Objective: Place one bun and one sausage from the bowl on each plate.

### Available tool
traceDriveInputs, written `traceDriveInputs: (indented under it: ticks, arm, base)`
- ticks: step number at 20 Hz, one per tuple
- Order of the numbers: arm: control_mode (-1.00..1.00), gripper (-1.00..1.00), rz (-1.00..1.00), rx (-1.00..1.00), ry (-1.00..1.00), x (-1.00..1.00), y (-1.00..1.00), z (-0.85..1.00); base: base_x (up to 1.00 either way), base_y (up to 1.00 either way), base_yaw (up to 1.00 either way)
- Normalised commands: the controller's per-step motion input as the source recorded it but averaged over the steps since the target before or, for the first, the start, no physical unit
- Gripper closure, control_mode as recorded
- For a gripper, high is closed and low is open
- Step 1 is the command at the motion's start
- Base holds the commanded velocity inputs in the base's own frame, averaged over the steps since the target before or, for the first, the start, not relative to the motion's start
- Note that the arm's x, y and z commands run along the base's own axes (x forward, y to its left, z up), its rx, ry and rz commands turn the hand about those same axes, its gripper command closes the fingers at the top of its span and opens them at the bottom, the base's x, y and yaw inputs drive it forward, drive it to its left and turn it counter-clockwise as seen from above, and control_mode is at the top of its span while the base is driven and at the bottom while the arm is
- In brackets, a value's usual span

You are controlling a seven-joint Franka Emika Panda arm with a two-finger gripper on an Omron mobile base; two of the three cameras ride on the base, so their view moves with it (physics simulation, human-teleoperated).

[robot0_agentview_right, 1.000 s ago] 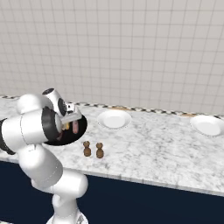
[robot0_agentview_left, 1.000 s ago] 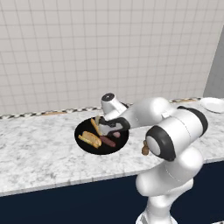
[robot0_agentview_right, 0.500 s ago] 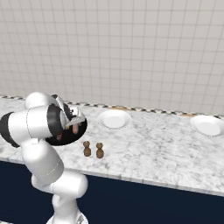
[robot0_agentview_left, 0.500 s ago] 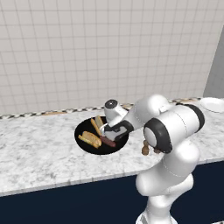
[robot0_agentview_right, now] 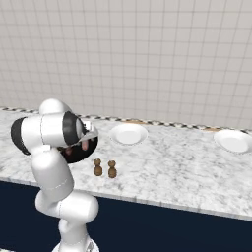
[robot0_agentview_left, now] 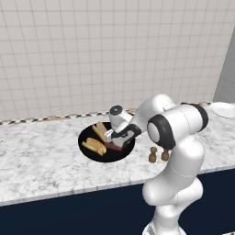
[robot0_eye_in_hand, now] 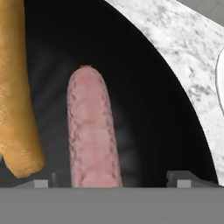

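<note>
The black bowl (robot0_agentview_left: pixel 87 137) sits on the marble counter with two golden buns (robot0_agentview_left: pixel 94 147) in its left half. My gripper (robot0_agentview_left: pixel 111 139) is low inside the bowl's right half, over a reddish sausage (robot0_agentview_left: pixel 116 146). In the hand view the pinkish sausage (robot0_eye_in_hand: pixel 92 131) lies lengthwise between my fingertips (robot0_eye_in_hand: pixel 41 181), which stand wide apart on either side of it. The gripper (robot0_eye_in_hand: pixel 111 181) is open and nothing is held. One bun (robot0_eye_in_hand: pixel 15 87) lies just left of that sausage on the bowl's floor (robot0_eye_in_hand: pixel 148 87). Two white plates (robot0_agentview_right: pixel 128 133) (robot0_agentview_right: pixel 232 140) stand to the right.
Two small brown shakers (robot0_agentview_right: pixel 98 168) (robot0_agentview_right: pixel 112 169) stand on the counter just right of the bowl, near the front edge. A tiled wall runs behind the counter (robot0_agentview_left: pixel 41 160). My own arm hides most of the bowl (robot0_agentview_right: pixel 81 152) in the right base view.
The hand has dropped from above the bowl's right side down into it and now straddles the pinkish sausage. Bowl and plates have stayed put, but the back bun has shifted a little to the left.
</note>
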Motion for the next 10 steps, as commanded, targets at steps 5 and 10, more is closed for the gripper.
traceDriveInputs:
  ticks: [5, 10]
  arm:
    - [-1.0, -1.0, -0.01, -0.01, 0.0, 0.02, 0.0, -0.4]
    - [-1.0, -1.0, -0.01, 0.0, 0.0, -0.01, 0.0, -0.35]
  base:
    - [0.0, 0.0, 0.0]
    - [0.0, 0.0, 0.0]
